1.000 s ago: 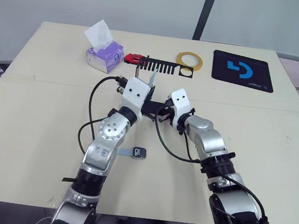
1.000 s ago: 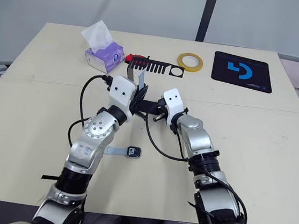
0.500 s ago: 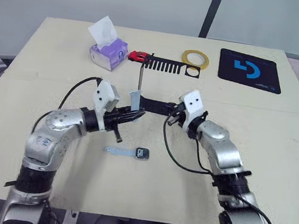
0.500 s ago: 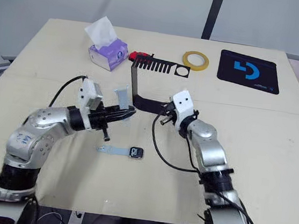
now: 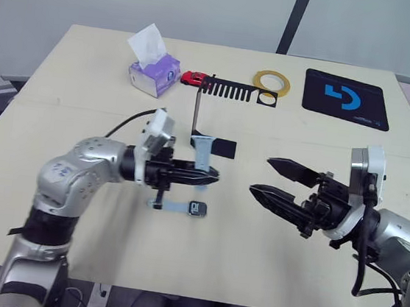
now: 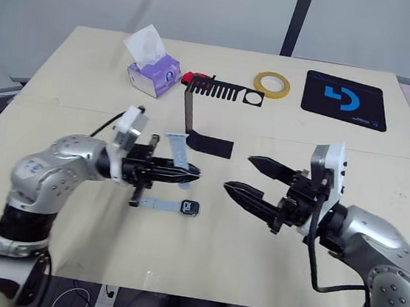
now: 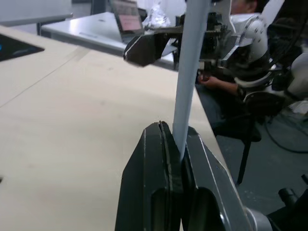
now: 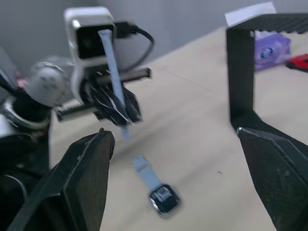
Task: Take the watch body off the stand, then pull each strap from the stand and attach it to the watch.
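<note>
— Two straps, and they're in different places. One strap (image 6: 156, 203) is already fixed to the watch body (image 6: 188, 208), lying flat on the table (image 6: 250, 277) with its long axis running left to right, watch at the right end. The second strap (image 6: 181, 153) is pinched in the left gripper (image 6: 185, 173), standing roughly upright out of the closed fingers.

— Which way does the watch lie from that gripper?

— Just below and slightly nearer than the fingertips, close by. The free end of the watch body faces right, towards the right gripper (image 6: 250, 179), so my guess is the held strap has to tip down and come in from that right side, in line with the strap already on.

— And the right one?

— Spread wide, holding nothing, fingers pointing left at the watch from well to its right. The left arm is the nearer of the two.

— What else is there to count?

— One stand (image 6: 194, 115), now bare, its foot on the table just beyond the watch. Past it: one tissue box (image 6: 153, 71), one small red toy car (image 6: 190, 77), one yellow tape ring (image 6: 271, 83), one black mat (image 6: 346, 100) with a blue logo.
</note>
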Robot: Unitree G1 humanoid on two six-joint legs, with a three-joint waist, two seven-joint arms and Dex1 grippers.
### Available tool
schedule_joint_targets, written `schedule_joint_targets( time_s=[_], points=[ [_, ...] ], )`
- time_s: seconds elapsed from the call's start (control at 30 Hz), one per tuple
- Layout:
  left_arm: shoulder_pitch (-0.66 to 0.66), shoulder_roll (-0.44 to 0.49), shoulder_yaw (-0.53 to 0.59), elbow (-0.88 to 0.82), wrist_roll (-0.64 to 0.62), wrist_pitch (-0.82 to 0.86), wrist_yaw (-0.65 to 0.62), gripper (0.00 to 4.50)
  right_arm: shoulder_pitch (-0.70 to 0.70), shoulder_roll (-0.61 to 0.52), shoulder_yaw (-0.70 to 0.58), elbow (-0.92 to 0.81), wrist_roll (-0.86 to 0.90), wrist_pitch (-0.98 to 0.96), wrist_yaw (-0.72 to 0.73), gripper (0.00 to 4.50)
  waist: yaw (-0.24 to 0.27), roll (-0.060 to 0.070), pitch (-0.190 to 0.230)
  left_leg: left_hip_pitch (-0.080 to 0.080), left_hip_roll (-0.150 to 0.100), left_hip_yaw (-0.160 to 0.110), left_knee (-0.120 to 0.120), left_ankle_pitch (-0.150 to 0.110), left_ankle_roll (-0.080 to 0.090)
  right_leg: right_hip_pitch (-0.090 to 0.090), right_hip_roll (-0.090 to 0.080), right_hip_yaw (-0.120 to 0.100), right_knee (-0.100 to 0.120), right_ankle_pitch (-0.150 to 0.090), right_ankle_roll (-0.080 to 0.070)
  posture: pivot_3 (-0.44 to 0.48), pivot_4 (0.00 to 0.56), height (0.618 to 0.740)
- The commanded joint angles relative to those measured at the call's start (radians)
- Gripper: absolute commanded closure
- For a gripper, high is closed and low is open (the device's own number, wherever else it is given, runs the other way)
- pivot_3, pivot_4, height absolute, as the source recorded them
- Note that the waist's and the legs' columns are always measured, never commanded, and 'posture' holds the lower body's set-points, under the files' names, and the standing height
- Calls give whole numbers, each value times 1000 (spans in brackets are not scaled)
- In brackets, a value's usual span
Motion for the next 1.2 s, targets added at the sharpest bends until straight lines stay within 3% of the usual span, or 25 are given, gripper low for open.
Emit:
schedule_joint_targets(
  time_s=[0.03, 0.3, 0.57, 0.7, 1.2],
  points=[
    [-47, -82, -55, 29, 11, -32, 29, 4500, -46, 21, 53, -26, 147, -21, -163, 28, 1, 0, 0, 0, -1, 0, 0, 0, 0, 0, 0, 0, 2, 0, 0, 0, 150, 738],
    [-77, -110, -85, 55, 16, -29, 12, 4500, -123, 30, 138, -2, 231, -69, -342, 28, 0, 0, 0, -4, -2, 1, 0, 1, 1, -3, 4, -2, 3, 0, 1, 0, 150, 738],
    [-93, -121, -95, 77, 25, -38, 1, 4500, -159, 5, 204, 26, 193, -84, -349, 28, 5, 0, 0, -4, -2, 1, 2, 1, 2, -3, 4, -2, 4, 0, 1, 0, 150, 738],
    [-90, -120, -97, 72, 25, -39, 1, 4500, -173, 8, 223, 40, 172, -95, -337, 1746, 11, 0, 0, -4, -2, 1, 2, 1, 2, -3, 4, -2, 4, 0, 1, 0, 150, 738],
    [-78, -120, -95, 60, 23, -48, 17, 4500, -169, 6, 227, 33, 168, -135, -317, 1746, 20, 0, 0, -4, -2, 1, 2, 1, 2, -3, 4, -2, 4, 0, 1, 0, 150, 738]
  ],
)
